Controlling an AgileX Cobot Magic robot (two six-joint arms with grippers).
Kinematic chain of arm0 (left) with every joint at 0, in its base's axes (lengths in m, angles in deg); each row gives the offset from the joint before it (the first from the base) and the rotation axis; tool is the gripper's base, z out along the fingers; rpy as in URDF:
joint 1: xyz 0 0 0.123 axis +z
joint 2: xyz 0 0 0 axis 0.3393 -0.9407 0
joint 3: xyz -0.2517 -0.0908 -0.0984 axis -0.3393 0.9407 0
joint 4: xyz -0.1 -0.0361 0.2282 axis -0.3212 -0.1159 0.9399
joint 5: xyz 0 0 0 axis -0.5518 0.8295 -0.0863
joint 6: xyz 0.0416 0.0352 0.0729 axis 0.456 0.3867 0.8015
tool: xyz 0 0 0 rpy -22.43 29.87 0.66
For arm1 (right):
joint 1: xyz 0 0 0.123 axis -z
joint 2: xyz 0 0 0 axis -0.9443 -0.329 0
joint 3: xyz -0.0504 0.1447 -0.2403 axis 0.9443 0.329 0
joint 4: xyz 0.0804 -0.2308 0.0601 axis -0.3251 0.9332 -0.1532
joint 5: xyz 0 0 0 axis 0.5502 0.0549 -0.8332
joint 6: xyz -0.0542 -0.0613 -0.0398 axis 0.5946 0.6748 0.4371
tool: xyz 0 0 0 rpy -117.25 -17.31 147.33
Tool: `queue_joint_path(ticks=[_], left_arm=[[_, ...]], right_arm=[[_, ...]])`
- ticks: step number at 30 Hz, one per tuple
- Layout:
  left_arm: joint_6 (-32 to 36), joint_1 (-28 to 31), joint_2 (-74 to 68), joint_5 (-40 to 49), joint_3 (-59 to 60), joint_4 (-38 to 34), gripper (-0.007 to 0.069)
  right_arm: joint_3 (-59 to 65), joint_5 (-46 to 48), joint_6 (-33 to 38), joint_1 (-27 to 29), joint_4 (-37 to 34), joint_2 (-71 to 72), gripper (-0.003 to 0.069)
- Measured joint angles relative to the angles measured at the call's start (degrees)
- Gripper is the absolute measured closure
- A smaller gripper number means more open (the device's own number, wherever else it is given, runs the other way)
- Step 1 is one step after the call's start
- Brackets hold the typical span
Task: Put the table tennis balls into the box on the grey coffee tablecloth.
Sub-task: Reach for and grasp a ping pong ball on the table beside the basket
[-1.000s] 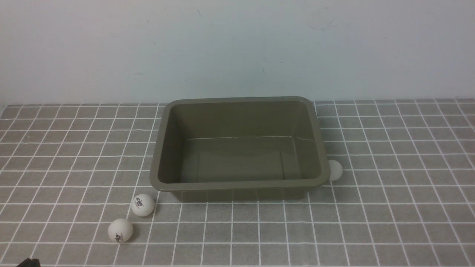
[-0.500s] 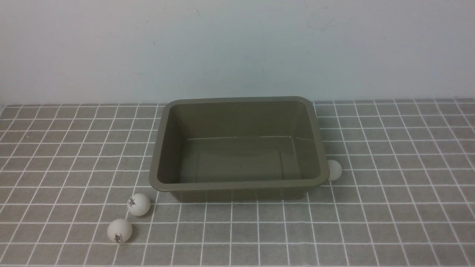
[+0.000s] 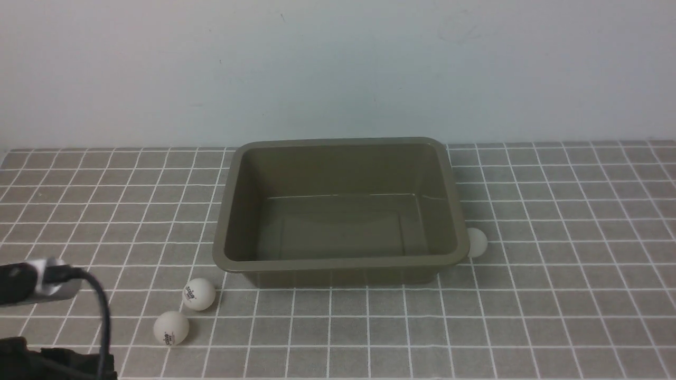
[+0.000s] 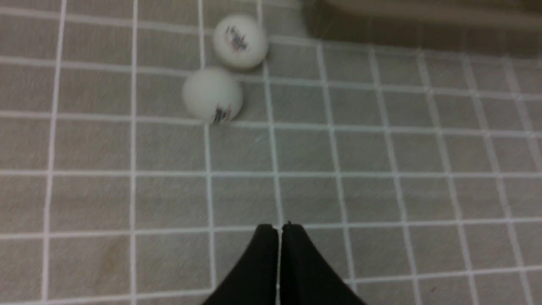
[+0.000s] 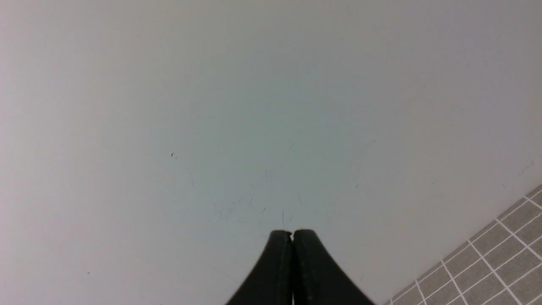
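The olive-brown box (image 3: pixel 338 262) stands open and empty on the grey checked tablecloth (image 3: pixel 554 295). Two white table tennis balls lie off its near left corner: one (image 3: pixel 199 294) closer to the box, one (image 3: pixel 171 328) nearer me. Both show in the left wrist view, the first (image 4: pixel 240 40) and the second (image 4: pixel 212 95). A third ball (image 3: pixel 477 242) rests against the box's right wall, half hidden. A fourth ball is out of view. My left gripper (image 4: pixel 279 227) is shut and empty, short of the two balls. My right gripper (image 5: pixel 292 233) is shut and empty, facing the wall.
The left arm's wrist and cable (image 3: pixel 47 279) show at the front view's lower left corner. A pale wall (image 3: pixel 338 68) closes off the far edge of the cloth. A corner of the cloth (image 5: pixel 499 254) shows in the right wrist view.
The left arm has come into the front view at the lower left. The ball nearer the box has rolled slightly, its logo turning. The box and the other balls have not moved.
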Motion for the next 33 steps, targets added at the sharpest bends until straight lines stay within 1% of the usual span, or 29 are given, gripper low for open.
queue_joint_path(ticks=[2,3,6,9,12,14,15,16,17,18,19,20,21,22,24,25,27,30,32,33], left_arm=[[0.19,0.06,-7.42,1.16,-2.69,2.13,0.0629],[0.19,0.06,-8.22,1.16,-2.96,2.27,0.0629],[2.68,0.06,-20.36,1.22,-7.81,3.20,0.0629],[4.71,0.06,-27.65,1.16,-11.46,3.25,0.0624],[7.56,-0.46,-33.34,0.79,-15.13,3.31,0.0585],[8.81,-0.87,-34.93,-0.13,-16.24,3.31,0.0549],[9.59,-1.10,-35.54,-1.03,-16.58,3.31,0.0526],[10.31,-1.34,-36.31,-2.62,-16.91,3.20,0.0485],[10.59,-1.41,-36.71,-3.56,-17.05,3.20,0.0461],[11.09,-1.53,-37.69,-6.22,-17.12,3.16,0.0390],[11.22,-1.53,-38.52,-7.43,-17.12,3.09,0.0334],[11.36,-1.53,-39.32,-8.57,-17.17,3.03,0.0287],[11.36,-1.53,-40.22,-9.76,-17.18,2.93,0.0244],[11.42,-1.53,-40.60,-10.22,-17.18,2.86,0.0228],[11.53,-1.53,-43.16,-12.93,-17.29,2.09,0.0155],[11.53,-1.53,-43.89,-13.44,-17.42,1.65,0.0139],[11.84,-1.53,-46.29,-15.03,-17.49,0.59,0.0121],[13.44,-1.53,-49.01,-15.83,-17.49,-1.06,0.0128],[14.37,-1.53,-50.86,-15.83,-17.49,-2.40,0.0167],[14.66,-1.53,-51.57,-15.45,-17.49,-3.25,0.0202]], right_arm=[[0.00,-0.18,0.13,0.00,-0.13,0.00,0.0669],[0.00,-0.20,0.13,0.00,-0.13,0.00,0.0669],[0.00,-0.86,0.06,0.00,-0.24,0.00,0.0669],[-0.23,0.22,-0.25,0.00,-0.24,0.00,0.0669],[-5.79,13.99,0.56,-0.79,1.97,-0.99,0.0669],[-12.00,23.30,2.15,-1.56,4.56,-4.15,0.0669],[-15.80,28.30,3.47,-1.96,5.79,-7.01,0.0669],[-18.10,31.25,4.78,-2.22,6.35,-9.61,0.0669],[-20.44,34.02,5.89,-2.45,6.88,-11.71,0.0669],[-28.02,41.97,10.11,-2.99,7.38,-18.87,0.0669],[-32.23,47.69,13.35,-3.14,7.38,-22.93,0.0669],[-35.40,51.31,16.12,-3.31,7.23,-26.05,0.0669],[-37.57,53.74,18.78,-3.30,7.15,-28.34,0.0668],[-39.44,55.70,20.24,-3.34,6.88,-29.94,0.0668],[-42.75,58.87,24.27,-3.34,5.79,-34.75,0.0668],[-43.08,59.31,25.03,-3.34,5.30,-35.79,0.0668],[-43.67,59.75,26.72,-3.34,3.05,-38.41,0.0668],[-43.45,59.64,28.72,-3.34,0.54,-40.44,0.0668],[-42.94,58.72,30.23,-3.34,-0.66,-41.29,0.0668],[-42.87,58.45,30.82,-3.34,-0.80,-41.75,0.0668]])
